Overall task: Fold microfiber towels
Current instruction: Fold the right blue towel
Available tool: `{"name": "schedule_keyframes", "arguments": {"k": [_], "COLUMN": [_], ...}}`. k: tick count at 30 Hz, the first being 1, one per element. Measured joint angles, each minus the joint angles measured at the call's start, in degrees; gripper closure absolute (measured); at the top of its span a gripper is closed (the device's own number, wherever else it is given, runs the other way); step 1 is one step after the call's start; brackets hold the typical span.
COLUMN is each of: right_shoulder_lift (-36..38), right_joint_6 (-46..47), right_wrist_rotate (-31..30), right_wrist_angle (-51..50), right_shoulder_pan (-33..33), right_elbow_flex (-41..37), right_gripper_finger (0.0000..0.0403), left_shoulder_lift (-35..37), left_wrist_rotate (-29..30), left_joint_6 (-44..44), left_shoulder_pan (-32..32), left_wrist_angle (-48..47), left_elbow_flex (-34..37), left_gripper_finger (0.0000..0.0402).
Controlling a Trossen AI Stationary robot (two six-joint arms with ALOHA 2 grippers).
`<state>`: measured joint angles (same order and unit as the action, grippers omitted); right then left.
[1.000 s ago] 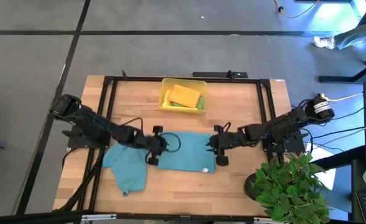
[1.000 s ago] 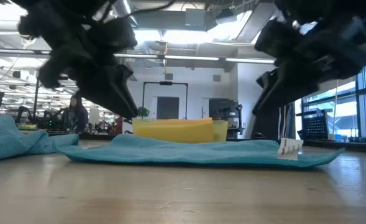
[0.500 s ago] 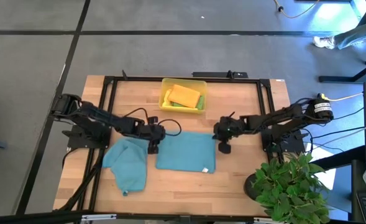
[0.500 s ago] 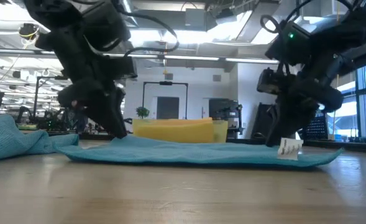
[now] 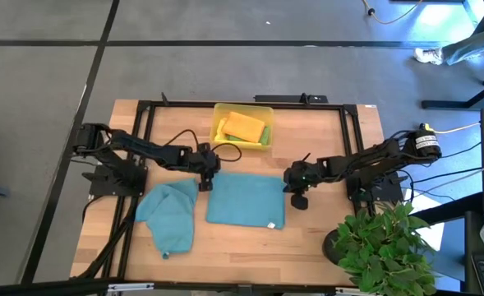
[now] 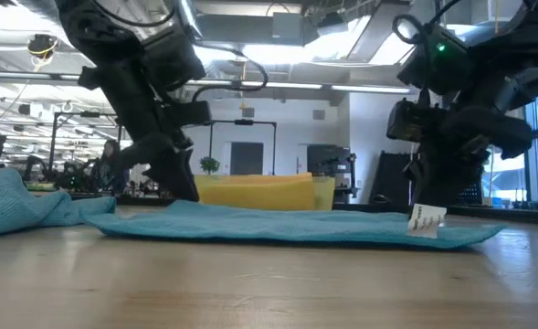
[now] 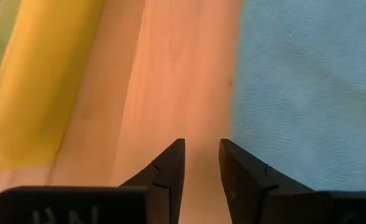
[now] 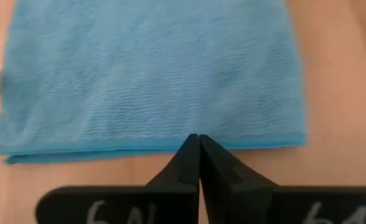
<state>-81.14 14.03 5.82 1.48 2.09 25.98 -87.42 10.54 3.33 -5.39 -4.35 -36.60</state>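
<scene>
In the high view, the folded teal towel (image 5: 244, 199) lies flat at centre frame, with the second, crumpled teal towel (image 5: 169, 217) to its lower left. Both grippers have come down toward the table since a second ago: the left gripper (image 5: 206, 182) now sits at its upper-left corner, fingers narrowly parted and empty; the right gripper (image 5: 291, 181), then partly open, is pressed shut at its right edge. The yellow tray (image 5: 218, 136) at upper centre holds the orange towel (image 5: 245, 127)
</scene>
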Motion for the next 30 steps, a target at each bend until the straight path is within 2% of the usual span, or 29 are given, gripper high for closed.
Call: {"name": "schedule_keyframes", "arguments": {"k": [7, 12, 18, 24, 30], "right_shoulder_lift": [0.14, 2.9, 2.76, -0.26, -4.75], "right_joint_6": [2.2, -0.43, -3.31, -4.59, -5.54], "right_wrist_rotate": [-0.5, -2.16, -5.46, -5.33, -4.7], "right_wrist_angle": [-0.33, 0.33, 0.33, -0.16, -0.11], "right_shoulder_pan": [4.12, 3.64, 0.45, -2.96, -5.75], "right_elbow_flex": [0.06, 2.23, 3.5, 3.5, 3.5], "right_gripper_finger": [0.0391, 0.0399, 0.0394, 0.0399, 0.0399], "left_shoulder_lift": [-1.78, 2.86, 5.01, 0.93, -1.57], "left_wrist_rotate": [0.13, 0.85, 0.69, 0.03, 0.52], "left_joint_6": [3.19, -0.53, -2.53, -7.45, -11.35], "left_shoulder_pan": [-2.29, -0.64, 5.96, 14.57, 18.57], "left_wrist_angle": [1.6, -6.59, -7.04, -5.42, -4.74], "left_elbow_flex": [-0.05, -3.65, -4.2, -3.69, -3.8], "left_gripper_finger": [0.0315, 0.0316, 0.0323, 0.0393, 0.0401]}}
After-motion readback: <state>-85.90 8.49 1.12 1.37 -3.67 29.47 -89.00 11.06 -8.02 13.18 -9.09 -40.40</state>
